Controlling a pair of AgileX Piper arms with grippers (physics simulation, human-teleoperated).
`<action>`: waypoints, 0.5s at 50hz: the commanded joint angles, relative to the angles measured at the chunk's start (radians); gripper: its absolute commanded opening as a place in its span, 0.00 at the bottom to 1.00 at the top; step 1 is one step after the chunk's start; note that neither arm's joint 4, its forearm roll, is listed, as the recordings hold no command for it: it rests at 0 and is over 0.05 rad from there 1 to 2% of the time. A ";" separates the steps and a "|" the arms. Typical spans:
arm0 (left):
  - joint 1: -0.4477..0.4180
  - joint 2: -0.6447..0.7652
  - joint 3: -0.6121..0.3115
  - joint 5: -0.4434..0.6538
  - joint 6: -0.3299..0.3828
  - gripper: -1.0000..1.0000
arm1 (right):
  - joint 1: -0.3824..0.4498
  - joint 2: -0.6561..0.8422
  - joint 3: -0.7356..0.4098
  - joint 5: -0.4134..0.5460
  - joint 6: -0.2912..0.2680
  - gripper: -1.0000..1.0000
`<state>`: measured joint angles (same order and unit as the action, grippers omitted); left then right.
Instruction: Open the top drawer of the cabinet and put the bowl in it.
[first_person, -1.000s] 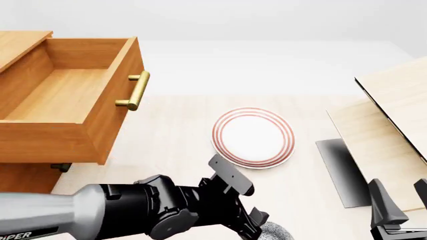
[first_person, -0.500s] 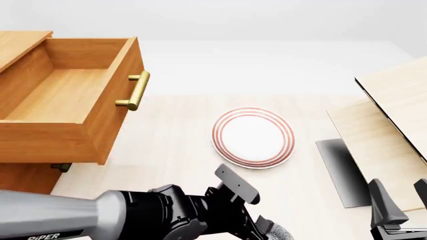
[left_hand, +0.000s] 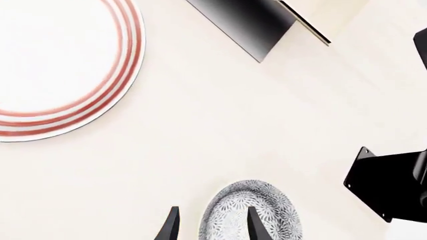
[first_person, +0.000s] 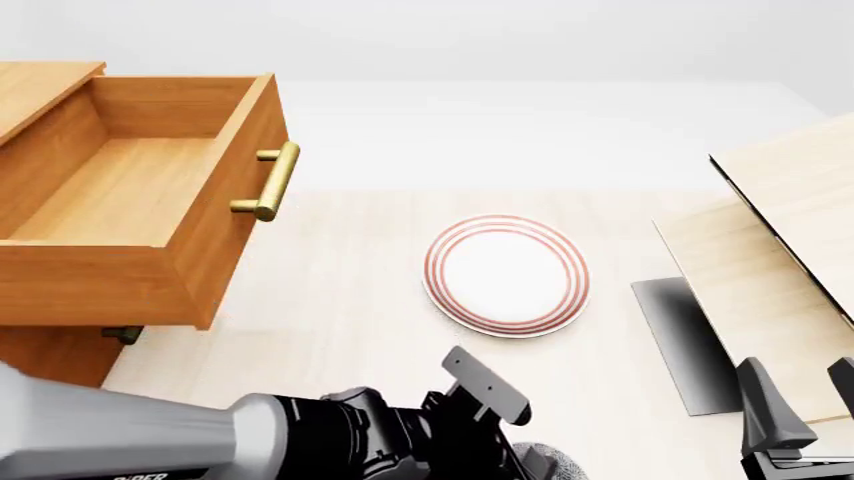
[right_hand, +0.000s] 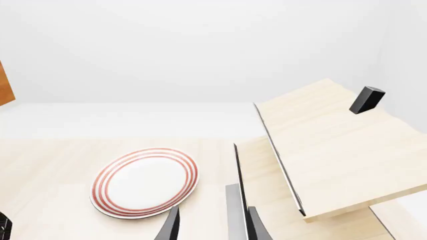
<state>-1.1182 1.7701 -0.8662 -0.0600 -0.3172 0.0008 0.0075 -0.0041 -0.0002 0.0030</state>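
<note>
Front view: since a second ago your left arm (first_person: 267, 440) has dropped toward the near edge, so less of the bowl (first_person: 554, 465) shows at 6 o'clock. In the left wrist view your left gripper (left_hand: 210, 225) has its fingers apart, straddling the bowl's (left_hand: 250, 212) left rim, one finger (left_hand: 255, 225) inside and one outside. The top drawer (first_person: 134, 200) of the cabinet (first_person: 40, 355) stands pulled out at 9 o'clock, unchanged. The plate (first_person: 507, 272) sits at centre, with bare table (first_person: 347, 290) between it and the drawer front. Your right gripper (right_hand: 210, 225) is parted and holds nothing; pale panels (first_person: 774, 230) crowd its side at 3 o'clock.
</note>
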 joint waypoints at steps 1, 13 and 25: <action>-0.004 0.018 0.013 -0.024 -0.006 1.00 | 0.000 -0.001 0.001 0.000 -0.001 1.00; -0.012 0.043 0.016 -0.045 -0.024 1.00 | 0.000 -0.001 0.001 0.000 0.000 1.00; -0.011 0.051 0.029 -0.067 -0.036 1.00 | 0.000 -0.001 0.001 0.000 0.000 1.00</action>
<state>-1.1268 1.8114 -0.8510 -0.1048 -0.3426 0.0008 0.0076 -0.0041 -0.0002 0.0031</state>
